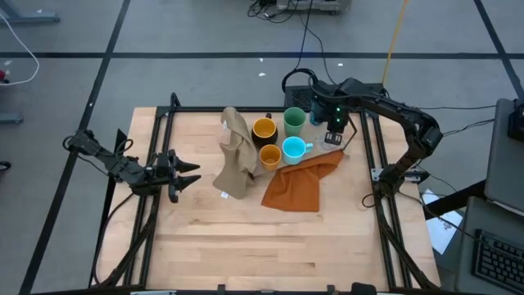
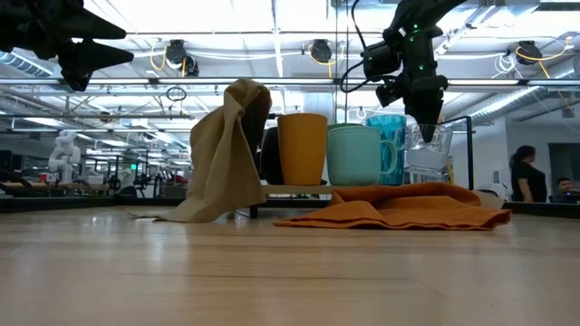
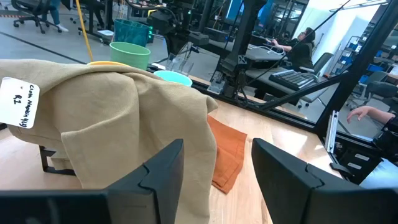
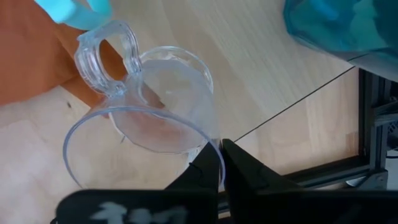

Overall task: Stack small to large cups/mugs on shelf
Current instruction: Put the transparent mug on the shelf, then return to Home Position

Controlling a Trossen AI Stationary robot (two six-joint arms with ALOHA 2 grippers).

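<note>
Seen from above: wooden surface (image 1: pixel 246 238) with a cluster of cups at the far middle — yellow mug (image 1: pixel 264 129), orange cup (image 1: pixel 270 156), light green cup (image 1: pixel 295 121), cyan mug (image 1: pixel 293 149) — all close together, flanked by a tan cloth (image 1: pixel 236 156) draped upright on one side and an orange cloth (image 1: pixel 301 183) lying flat on the other. Left gripper (image 1: pixel 187 174) hovering at the left edge of the surface, well apart from the cups, fingers spread and empty. Right gripper (image 1: pixel 335 135) at the far right corner, just beside the cyan mug. At table height: tan cloth (image 2: pixel 222 154) hanging over something dark, yellow mug (image 2: pixel 302 149) and light green cup (image 2: pixel 355 156) side by side on a thin wooden shelf (image 2: pixel 294 189), teal tumbler (image 2: pixel 390 136) behind, right gripper (image 2: pixel 426 113) reaching down onto a clear glass (image 2: pixel 426 149). From the left wrist: two dark fingers (image 3: pixel 155 180) held apart, nothing between, tan cloth (image 3: pixel 106 118) ahead. From the right wrist: fingers (image 4: pixel 208 171) pinched shut on the rim of the tilted clear glass mug (image 4: pixel 146 118), handle toward the orange cloth (image 4: pixel 37 56).
</note>
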